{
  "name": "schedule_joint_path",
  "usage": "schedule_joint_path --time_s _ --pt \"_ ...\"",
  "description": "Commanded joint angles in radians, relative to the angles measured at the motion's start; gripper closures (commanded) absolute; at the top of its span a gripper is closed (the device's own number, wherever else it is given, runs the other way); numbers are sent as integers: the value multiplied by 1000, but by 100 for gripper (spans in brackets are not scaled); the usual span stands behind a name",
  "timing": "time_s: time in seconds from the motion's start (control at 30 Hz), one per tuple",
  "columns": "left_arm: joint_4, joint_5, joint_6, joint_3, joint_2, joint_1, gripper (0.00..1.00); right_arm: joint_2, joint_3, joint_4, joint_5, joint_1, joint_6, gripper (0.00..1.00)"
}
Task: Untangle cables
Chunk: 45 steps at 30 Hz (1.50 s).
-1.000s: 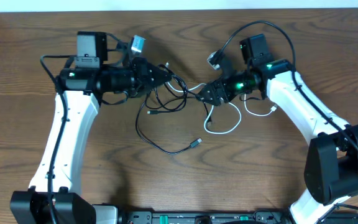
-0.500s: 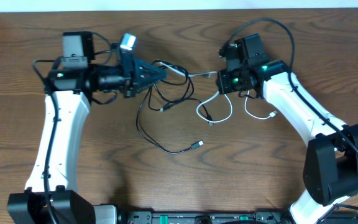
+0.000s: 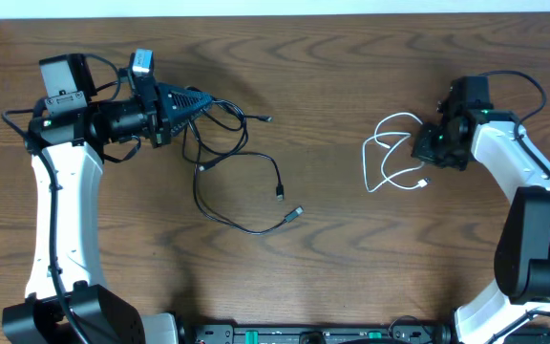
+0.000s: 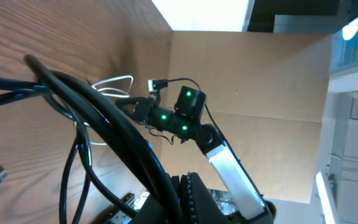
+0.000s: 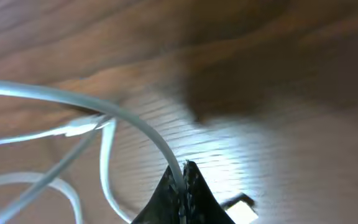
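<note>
The white cable (image 3: pixel 387 158) lies in loose loops at the right of the table, apart from the black cables (image 3: pixel 240 178). My right gripper (image 3: pixel 426 144) is shut on it; in the right wrist view the white cable (image 5: pixel 107 112) runs down into the closed gripper (image 5: pixel 184 169), and a white plug (image 5: pixel 242 209) lies beside the tips. At upper left, my left gripper (image 3: pixel 205 101) is shut on the black cables, which trail down and right over the wood. In the left wrist view the black cables (image 4: pixel 98 118) run into the closed gripper (image 4: pixel 186 186).
A brown wooden table (image 3: pixel 351 248) carries everything. A small black plug (image 3: pixel 295 213) ends one black cord near the middle. The arm bases stand at the front corners. A cardboard wall (image 4: pixel 266 81) rises behind the right arm (image 4: pixel 185 118) in the left wrist view.
The two arms have pulled apart. The right gripper closed on the white cable and carried it right, free of the black cords. The left gripper moved left with the black cables.
</note>
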Motion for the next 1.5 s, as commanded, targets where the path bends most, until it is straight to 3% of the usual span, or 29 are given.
schedule_joint_path --time_s 0.0,0.13,0.37,0.57,0.77,0.97,1.3,1.47 --pt "4 -24 54 15 -2 -4 93 -8 9 12 -239 8 -167 89" --pt "3 -65 72 14 -2 -27 93 -9 39 -5 -277 18 -173 51" --pt "3 -142 95 14 -1 -85 92 -8 120 37 -293 21 -226 28" --pt "3 -174 96 14 -1 -105 93 18 120 72 -290 54 -366 17" --pt "3 -200 103 14 -1 -105 93 24 120 109 -225 94 -506 15" --pt "-1 -200 114 14 -1 -105 92 101 119 104 -229 106 -601 29" --pt "-50 -259 134 14 -1 -105 92 151 109 -8 -210 127 -592 48" --pt "-53 -259 134 14 -1 -105 92 151 109 -38 -203 136 -419 61"
